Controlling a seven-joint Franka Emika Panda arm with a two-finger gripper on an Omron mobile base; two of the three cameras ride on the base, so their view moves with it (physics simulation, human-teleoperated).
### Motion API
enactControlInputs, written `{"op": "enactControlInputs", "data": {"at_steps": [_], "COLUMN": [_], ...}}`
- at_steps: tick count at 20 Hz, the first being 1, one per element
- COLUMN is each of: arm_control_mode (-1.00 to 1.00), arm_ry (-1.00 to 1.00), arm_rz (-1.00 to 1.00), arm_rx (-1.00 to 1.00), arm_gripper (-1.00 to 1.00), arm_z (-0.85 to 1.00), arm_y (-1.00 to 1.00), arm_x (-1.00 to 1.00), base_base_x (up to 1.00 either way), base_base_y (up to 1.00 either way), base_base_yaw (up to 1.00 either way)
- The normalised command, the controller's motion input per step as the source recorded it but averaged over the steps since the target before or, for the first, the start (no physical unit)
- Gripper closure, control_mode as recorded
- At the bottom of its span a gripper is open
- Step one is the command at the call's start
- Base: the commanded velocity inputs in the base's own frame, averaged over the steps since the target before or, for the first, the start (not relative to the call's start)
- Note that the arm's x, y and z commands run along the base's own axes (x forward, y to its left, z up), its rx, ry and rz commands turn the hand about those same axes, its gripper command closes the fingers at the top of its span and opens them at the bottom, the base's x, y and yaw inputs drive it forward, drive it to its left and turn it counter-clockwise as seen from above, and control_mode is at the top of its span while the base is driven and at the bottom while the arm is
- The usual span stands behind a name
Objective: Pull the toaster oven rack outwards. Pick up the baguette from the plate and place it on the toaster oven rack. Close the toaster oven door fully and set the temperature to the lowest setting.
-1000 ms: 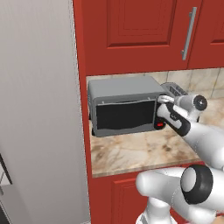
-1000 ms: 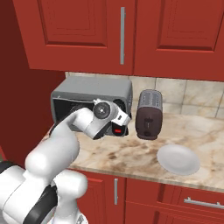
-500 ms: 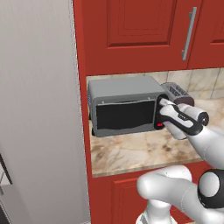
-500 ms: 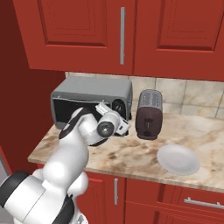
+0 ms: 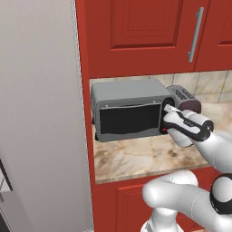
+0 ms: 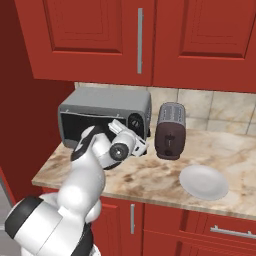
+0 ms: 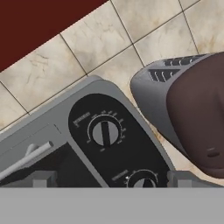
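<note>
Two grey knobs sit on the control panel at the right end of the toaster oven (image 5: pixel 129 111); the upper knob (image 7: pixel 105 132) has its pointer bar roughly upright in the hand view, and the lower knob (image 7: pixel 142 180) is cut off at the bottom of that view. Gripper (image 5: pixel 166 108) is right at that panel, just in front of the knobs; from the left base view it covers most of the panel. Fingertips (image 7: pixel 43 178) show as two small stubs low in the hand view, one either side of the lower knob, apart, nothing visibly clamped between them; whether they touch the knob, cannot tell. Toaster oven door (image 5: pixel 130 119) looks shut, its upper edge flush with the oven's front, handle bar visible in the hand view. Rack and baguette can't be made out through the dark glass. Dark-brown slot toaster (image 6: pixel 169 131) stands just right of the toaster oven, near but apart. White plate (image 6: pixel 204 182) lies on the marble counter (image 6: pixel 150 172) further right and toward the front edge, bare. Red cabinets (image 6: pixel 135 40) hang above the toaster oven.
</note>
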Motion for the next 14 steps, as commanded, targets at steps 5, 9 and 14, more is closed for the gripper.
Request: {"op": "enactControlInputs", "data": {"at_steps": [5, 9, 14], "arm_control_mode": [-1.00, -1.00, -1.00], "arm_ry": [0.00, 0.00, 0.00], "arm_rz": [0.00, 0.00, 0.00], "arm_rx": [0.08, 0.05, 0.00], "arm_gripper": [-1.00, -1.00, -1.00], "arm_z": [0.05, 0.11, 0.00], "arm_y": [0.00, 0.00, 0.00], "arm_x": [0.15, 0.03, 0.00], "base_base_x": [0.00, 0.00, 0.00], "base_base_y": [0.00, 0.00, 0.00], "base_base_yaw": [0.00, 0.00, 0.00]}}
